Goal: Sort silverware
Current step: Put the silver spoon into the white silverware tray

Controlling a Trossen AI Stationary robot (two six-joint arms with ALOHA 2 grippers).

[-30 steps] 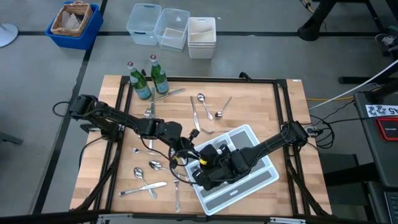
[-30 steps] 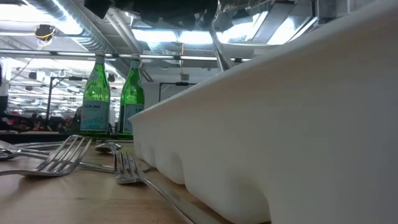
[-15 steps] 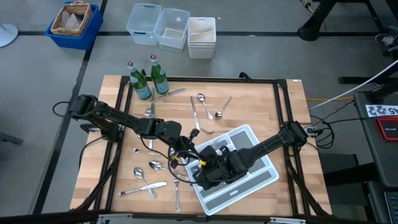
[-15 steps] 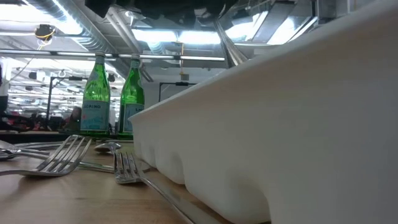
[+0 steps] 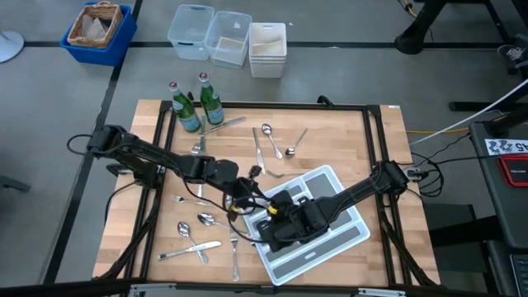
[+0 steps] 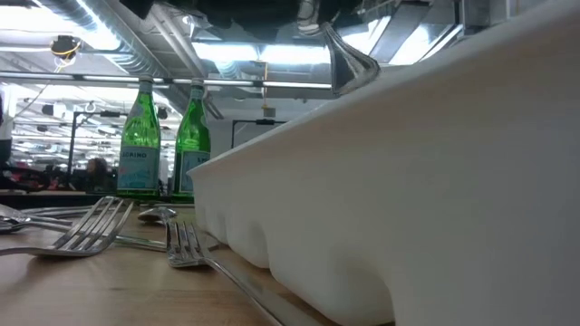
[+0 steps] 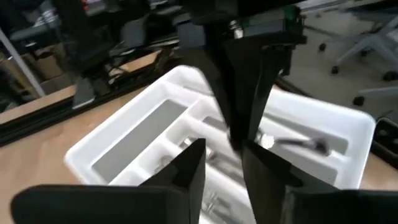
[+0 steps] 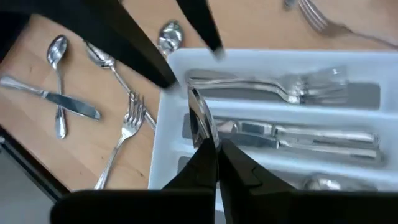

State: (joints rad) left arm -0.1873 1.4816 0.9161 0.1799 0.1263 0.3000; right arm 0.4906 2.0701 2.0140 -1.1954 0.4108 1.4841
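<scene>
A white divided tray (image 5: 330, 235) lies at the table's near right, with forks (image 8: 280, 84) and knives (image 8: 292, 137) in its compartments. Above its left end my right gripper (image 8: 216, 146) is shut on one slim shiny piece of silverware (image 8: 200, 115). Its kind I cannot tell. The low view shows that piece (image 6: 349, 63) above the tray's rim. My left gripper (image 7: 221, 149) stands open just beside it, level with my right gripper's fingers (image 7: 242, 93), its own fingers on either side. More silverware (image 5: 198, 227) lies flat on the wood, left of the tray. My right gripper pinches the piece between its two fingers near one end (image 8: 208, 138). The fingers slant steeply down from above. The piece sticks out beyond the fingertips, lifted clear over the tray's left end.
Two green bottles (image 5: 198, 107) stand at the far left of the table. Loose spoons and forks (image 5: 276, 144) lie at the far middle. Forks (image 6: 100, 226) lie near the tray's wall. Bins (image 5: 227, 37) stand beyond the far edge.
My left gripper has opened and let go of the piece, while my right gripper has shut on it. In the low view the piece has turned above the tray's rim, from a thin shaft to a broader face. Both arms have stayed nearly in place.
</scene>
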